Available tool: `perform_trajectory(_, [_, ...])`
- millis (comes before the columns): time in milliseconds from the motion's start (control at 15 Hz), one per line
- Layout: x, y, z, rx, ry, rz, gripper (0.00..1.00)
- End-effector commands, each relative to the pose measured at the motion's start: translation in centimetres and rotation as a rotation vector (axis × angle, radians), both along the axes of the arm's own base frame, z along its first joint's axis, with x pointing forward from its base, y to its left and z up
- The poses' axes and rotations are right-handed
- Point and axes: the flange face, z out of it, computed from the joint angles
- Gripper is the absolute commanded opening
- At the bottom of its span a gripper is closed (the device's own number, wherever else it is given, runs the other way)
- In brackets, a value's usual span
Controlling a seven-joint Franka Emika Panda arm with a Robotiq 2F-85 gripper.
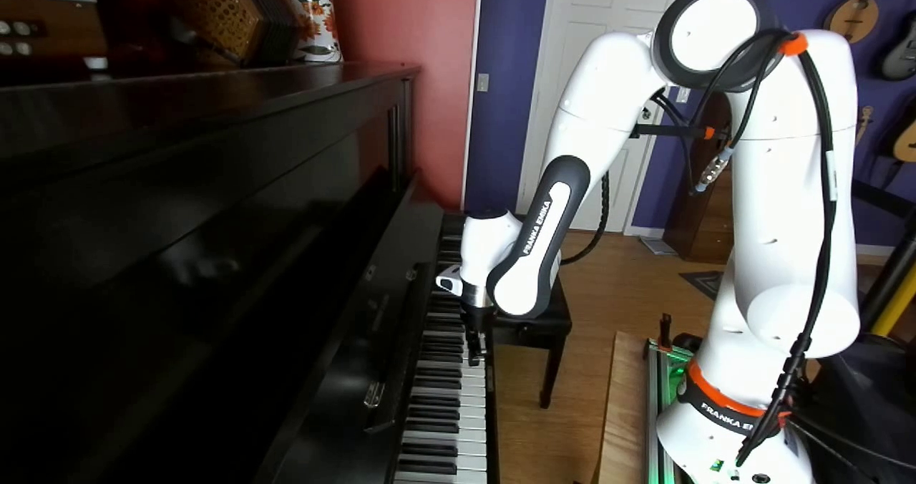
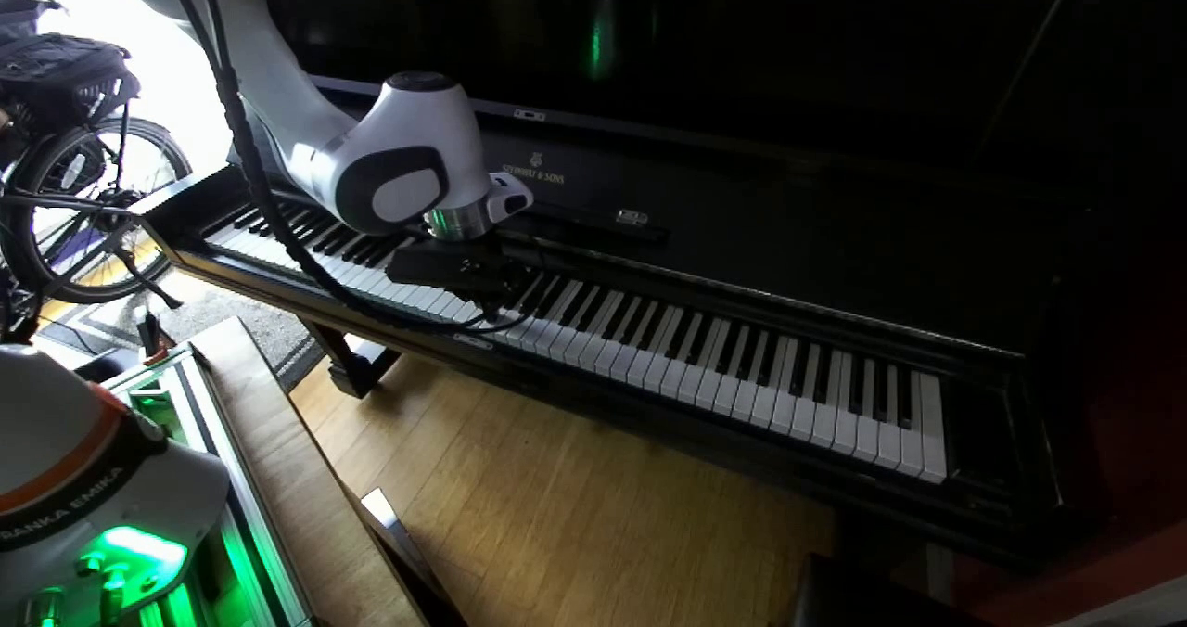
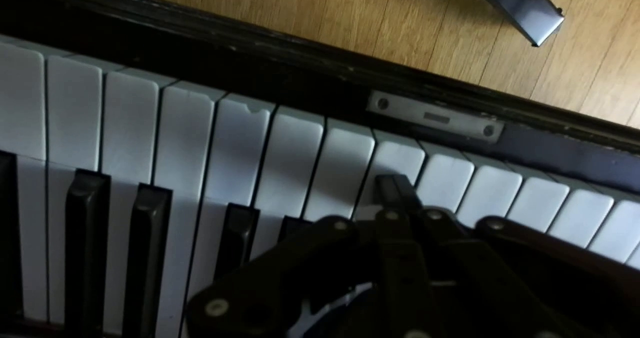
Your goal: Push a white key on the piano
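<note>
The glossy black piano (image 1: 343, 319) shows its row of white and black keys in both exterior views (image 2: 816, 228) and in the wrist view (image 3: 240, 60). My gripper (image 3: 393, 182) is shut and empty, its two black fingertips pressed together. The tips overlap the front part of a white key (image 3: 399, 157) in the wrist view, with a shadow around them. In the exterior views the gripper (image 1: 476, 359) points down at the white keys near the middle of the keyboard (image 2: 490, 312). I cannot tell whether the tips touch the key or whether it is pressed down.
A black bench (image 1: 533, 323) stands beside the keyboard. The black front rail with a metal plate (image 3: 435, 117) runs along the key fronts. The raised fallboard (image 2: 742, 228) stands behind the keys. A wooden table edge (image 1: 621, 398) is near the robot base.
</note>
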Motion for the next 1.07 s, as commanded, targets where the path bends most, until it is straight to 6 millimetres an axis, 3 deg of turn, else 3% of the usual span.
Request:
perform_trajectory(0, [0.12, -0.23, -0.77, -0.002, -0.004, 0.005, 0.0])
perform_trajectory(1000, [0.12, -0.1, -1.11, -0.007, 0.007, 0.013, 0.0])
